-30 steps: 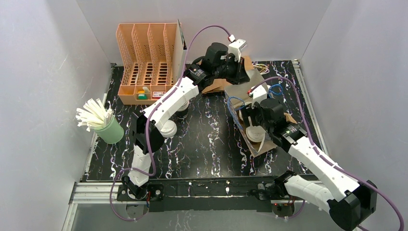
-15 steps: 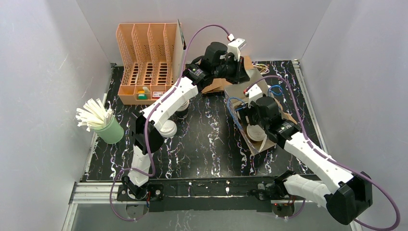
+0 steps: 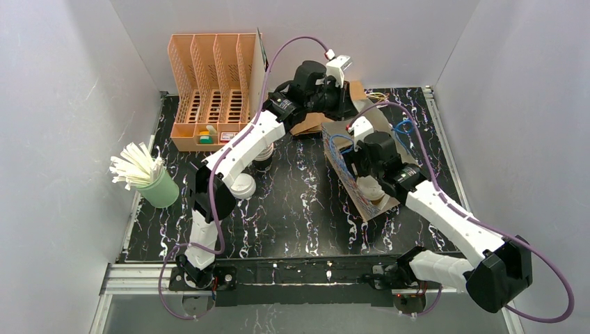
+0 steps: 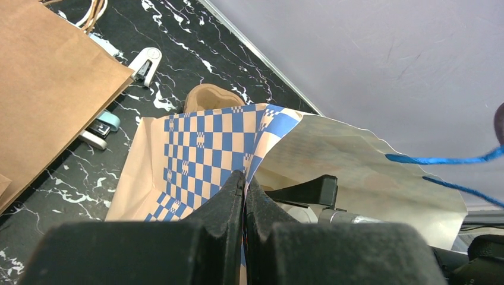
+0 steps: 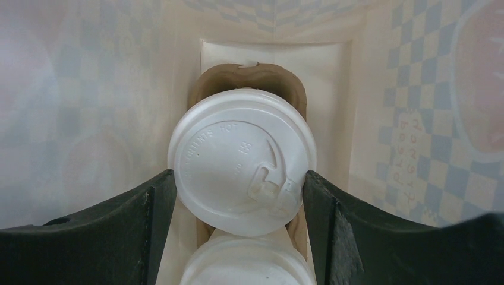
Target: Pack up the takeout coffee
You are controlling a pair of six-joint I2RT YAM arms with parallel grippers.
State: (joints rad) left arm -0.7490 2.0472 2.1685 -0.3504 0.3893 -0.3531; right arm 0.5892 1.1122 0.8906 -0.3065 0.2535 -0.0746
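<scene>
My right gripper (image 5: 239, 181) is clamped across the small white paper cup with a round white plastic lid (image 5: 238, 142). It sits in the brown moulded-pulp tray (image 5: 255, 74) inside the blue-checked paper bag (image 4: 196, 142). A second lidded cup (image 5: 246, 264) sits nearer me. The lid's embossing includes "HOT". My left gripper (image 4: 245, 184) pinches the bag's rim.

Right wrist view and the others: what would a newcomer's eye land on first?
Deep inside a checkered bag, the right gripper clamps a white-lidded cup seated in a brown tray. The left gripper pinches the bag's rim at the table's far side. At the far left stands a green straw cup.
</scene>
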